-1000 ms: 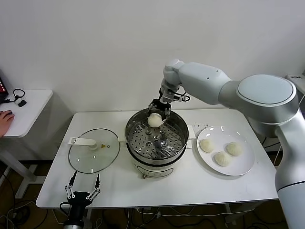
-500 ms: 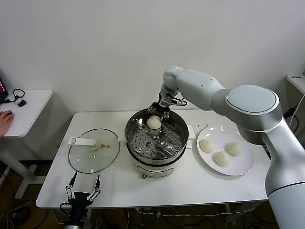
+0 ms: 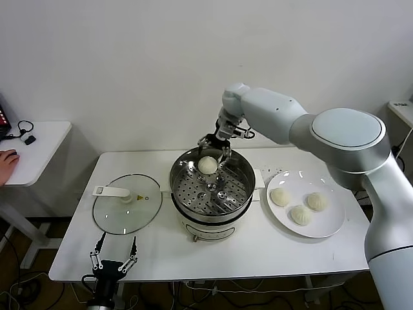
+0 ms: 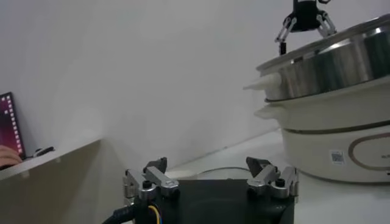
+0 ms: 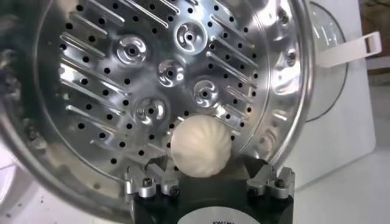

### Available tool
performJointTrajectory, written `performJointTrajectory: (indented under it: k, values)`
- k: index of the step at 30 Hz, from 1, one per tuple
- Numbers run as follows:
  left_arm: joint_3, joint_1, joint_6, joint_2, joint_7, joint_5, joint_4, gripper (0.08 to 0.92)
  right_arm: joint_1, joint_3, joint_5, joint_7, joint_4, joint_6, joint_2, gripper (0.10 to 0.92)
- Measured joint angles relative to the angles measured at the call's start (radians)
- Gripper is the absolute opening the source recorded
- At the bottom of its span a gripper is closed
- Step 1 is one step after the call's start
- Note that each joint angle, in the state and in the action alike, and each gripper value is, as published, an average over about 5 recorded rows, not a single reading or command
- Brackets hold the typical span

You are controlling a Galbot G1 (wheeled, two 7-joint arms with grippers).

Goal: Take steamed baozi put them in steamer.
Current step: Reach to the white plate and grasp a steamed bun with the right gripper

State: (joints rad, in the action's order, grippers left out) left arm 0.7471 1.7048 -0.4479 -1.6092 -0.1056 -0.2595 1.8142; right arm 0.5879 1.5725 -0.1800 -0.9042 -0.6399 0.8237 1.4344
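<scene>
One steamed baozi (image 3: 207, 166) (image 5: 201, 146) lies on the perforated tray at the back of the steamer (image 3: 206, 219) (image 5: 122, 79). My right gripper (image 3: 215, 150) (image 5: 205, 169) hangs just above it, open, its fingers spread clear of the bun on both sides. Three more baozi (image 3: 279, 196) (image 3: 316, 201) (image 3: 300, 214) rest on the white plate (image 3: 329, 229) to the right of the steamer. My left gripper (image 3: 113, 258) (image 4: 207, 173) is parked low at the table's front left, open and holding nothing.
A round glass lid (image 3: 126, 206) with a white handle lies flat left of the steamer. A small white side table (image 3: 39, 139) stands at far left with a person's hand on it. The wall is close behind the steamer.
The right gripper lowered the baozi onto the steamer tray, opened and let it go, then rose slightly. The left arm has not moved.
</scene>
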Motion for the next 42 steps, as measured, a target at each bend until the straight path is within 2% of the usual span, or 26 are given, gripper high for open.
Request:
performJointTrajectory:
  k: [15, 19, 23, 33, 42]
  values:
    - [-0.002, 0.007, -0.001, 0.0, -0.001, -0.009, 0.013, 0.823, 0.224, 0.243, -0.294, -0.122, -0.18, -0.001, -0.163, 0.823]
    - [-0.008, 0.005, -0.002, 0.0, -0.002, -0.013, 0.011, 0.823, 0.248, 0.281, -0.356, -0.134, -0.226, -0.041, -0.221, 0.823]
    - [-0.009, -0.001, -0.002, 0.0, -0.003, -0.014, 0.009, 0.823, 0.253, 0.301, -0.394, -0.133, -0.27, -0.166, -0.278, 0.823]
    - [-0.003, -0.009, -0.002, 0.0, -0.005, -0.014, -0.007, 0.823, 0.228, 0.316, -0.44, -0.114, -0.341, -0.644, -0.389, 0.823]
    - [0.002, -0.015, -0.002, 0.0, -0.009, -0.015, -0.019, 0.823, 0.13, 0.266, -0.441, -0.119, -0.332, -0.841, -0.443, 0.823]
